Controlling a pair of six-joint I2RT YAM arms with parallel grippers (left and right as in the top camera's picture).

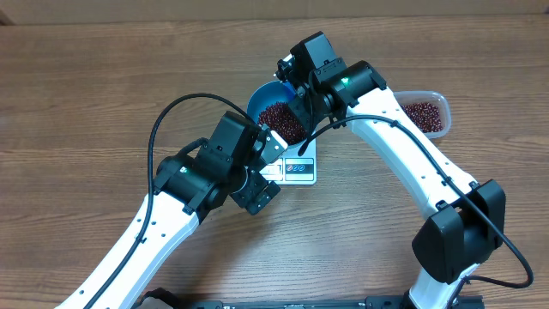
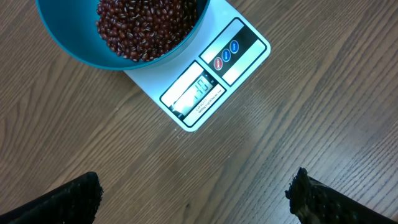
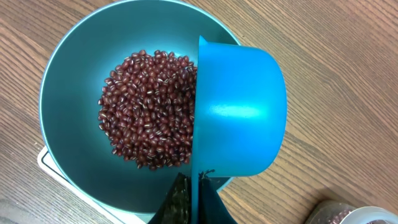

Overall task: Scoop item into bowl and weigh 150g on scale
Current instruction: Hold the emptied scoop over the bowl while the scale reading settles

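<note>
1 bowl [image 3: 68, 74] of beans [image 3: 149, 112] | 1 scale [image 2: 245, 65] | 1 scoop [image 3: 239, 118] | 1 tub [image 1: 439, 101]

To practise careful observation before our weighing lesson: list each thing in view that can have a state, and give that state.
Scale: switched on, display showing digits.
Bowl: on the scale, partly filled with beans.
Scoop: tipped sideways over the bowl.
Tub: open, holding more beans.
Left gripper: open, empty.
Right gripper: shut on the scoop.

Brown wood-grain desk [image 1: 86, 86], grain running crosswise. Directly on it: one flat white square digital kitchen scale [image 1: 300, 169], near centre; one clear rounded-rectangle plastic tub [image 1: 444, 108], well right of the scale, partly hidden, apparently standing flat.
</note>
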